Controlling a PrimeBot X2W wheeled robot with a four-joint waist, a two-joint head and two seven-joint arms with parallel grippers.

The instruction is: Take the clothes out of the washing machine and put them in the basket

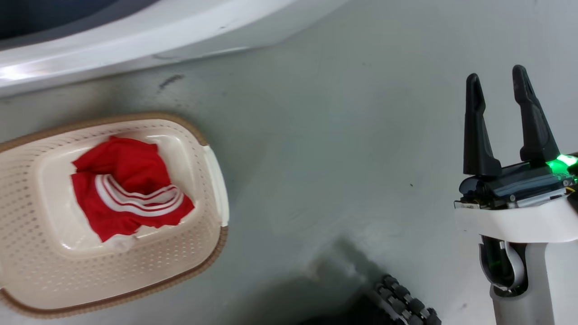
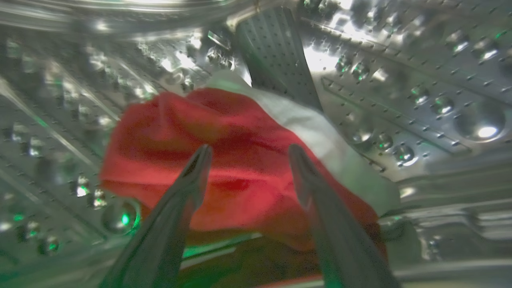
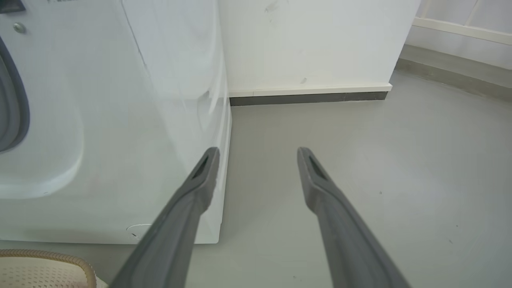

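Closest in, the left jaws are held wide apart with nothing clamped, and the two long dark fingers [image 2: 188, 188] frame a crumpled red fabric garment with a broad white panel [image 2: 240, 132]. Whether the tips are touching the cloth can't be told, it's all a bit blurry. The garment is heaped against the wall of the perforated steel drum [image 2: 420, 80], right by a grey ribbed paddle [image 2: 276, 52]. It'll most likely be handled as soft, light, floppy stuff. Nothing can be broken, but a thin pinch could be lost. The raised red hump between the fingers looks like the fold to be grabbed, not the flat white edge.

Outside, the right jaws are spread open and empty too, fingers [image 1: 476, 135] over the grey floor [image 1: 338, 158]. A red garment with thin white stripes [image 1: 131, 189] is already lying in the cream perforated plastic basket [image 1: 180, 264], set near the big white washing machine [image 1: 135, 36].
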